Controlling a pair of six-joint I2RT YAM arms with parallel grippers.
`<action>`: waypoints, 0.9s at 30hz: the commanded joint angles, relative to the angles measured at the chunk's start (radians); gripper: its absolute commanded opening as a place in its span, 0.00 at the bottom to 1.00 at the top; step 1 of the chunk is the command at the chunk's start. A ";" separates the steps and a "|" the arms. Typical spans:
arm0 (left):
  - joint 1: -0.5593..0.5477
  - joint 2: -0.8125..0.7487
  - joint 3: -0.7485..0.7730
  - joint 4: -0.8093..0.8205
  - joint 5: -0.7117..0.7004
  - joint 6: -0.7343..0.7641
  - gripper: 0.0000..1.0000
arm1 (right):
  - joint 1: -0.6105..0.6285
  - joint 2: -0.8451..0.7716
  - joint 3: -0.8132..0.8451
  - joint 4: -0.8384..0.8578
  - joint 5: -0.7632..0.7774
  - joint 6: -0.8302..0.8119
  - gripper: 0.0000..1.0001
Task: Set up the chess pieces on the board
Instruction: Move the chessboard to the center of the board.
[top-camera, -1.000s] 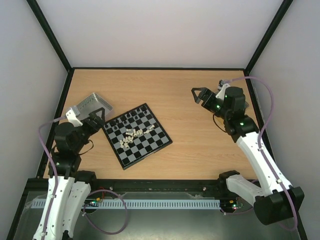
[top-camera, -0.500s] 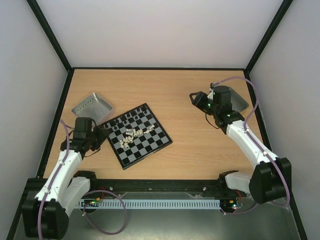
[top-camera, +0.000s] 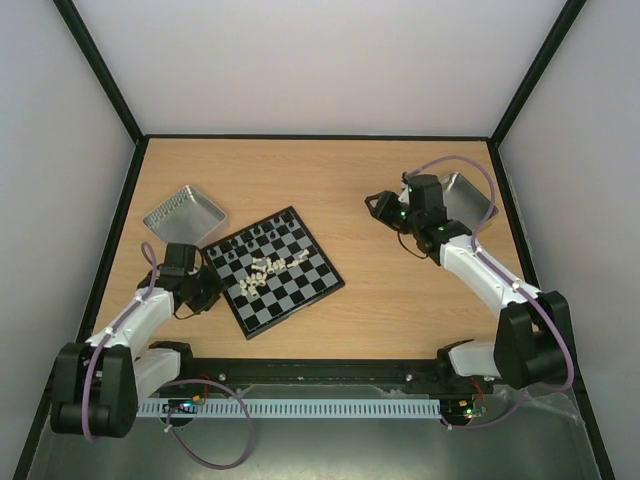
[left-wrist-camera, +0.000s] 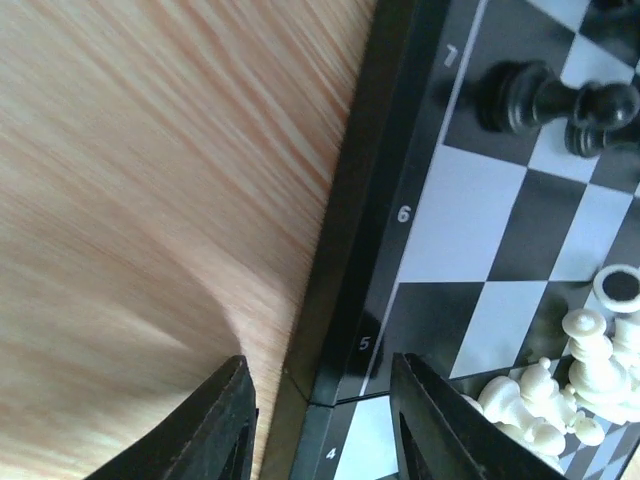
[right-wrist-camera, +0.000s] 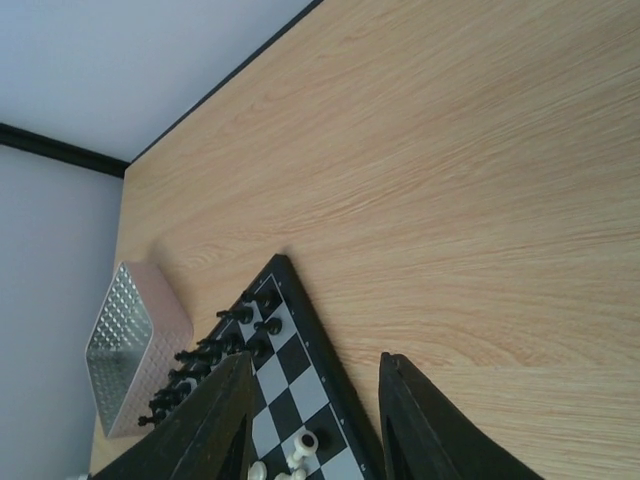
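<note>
The board (top-camera: 300, 285) lies at an angle left of the table's middle. Cream-white chess pieces (top-camera: 265, 272) are heaped near its centre, and black chess pieces (top-camera: 250, 236) stand along its far-left edge. My left gripper (top-camera: 207, 288) is low at the board's left border, open and holding nothing. In the left wrist view its jaws (left-wrist-camera: 320, 400) straddle the black border (left-wrist-camera: 345, 250), with black pieces (left-wrist-camera: 555, 100) and white pieces (left-wrist-camera: 570, 385) beyond. My right gripper (top-camera: 378, 205) hovers right of the board, open and empty. It (right-wrist-camera: 315, 400) faces the board's corner (right-wrist-camera: 300, 330).
A silver perforated tray (top-camera: 185, 212) sits left of the board, close to the black pieces; it shows as a pale tray (right-wrist-camera: 125, 350) in the right wrist view. A second metal tray (top-camera: 472, 205) lies at the right, partly behind the right arm. Black frame rails border the table.
Both arms came down and in: the left gripper dropped to the board's left border, and the right moved left towards the board. Both pairs of jaws narrowed.
</note>
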 joint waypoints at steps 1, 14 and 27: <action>-0.002 0.052 -0.019 0.097 0.103 0.015 0.36 | 0.035 0.018 -0.018 0.033 0.011 -0.009 0.34; -0.064 0.198 0.032 0.235 0.137 0.022 0.15 | 0.136 0.097 -0.009 -0.016 0.082 -0.074 0.25; -0.121 0.318 0.088 0.274 0.028 0.049 0.16 | 0.346 0.278 0.128 -0.145 0.240 -0.191 0.33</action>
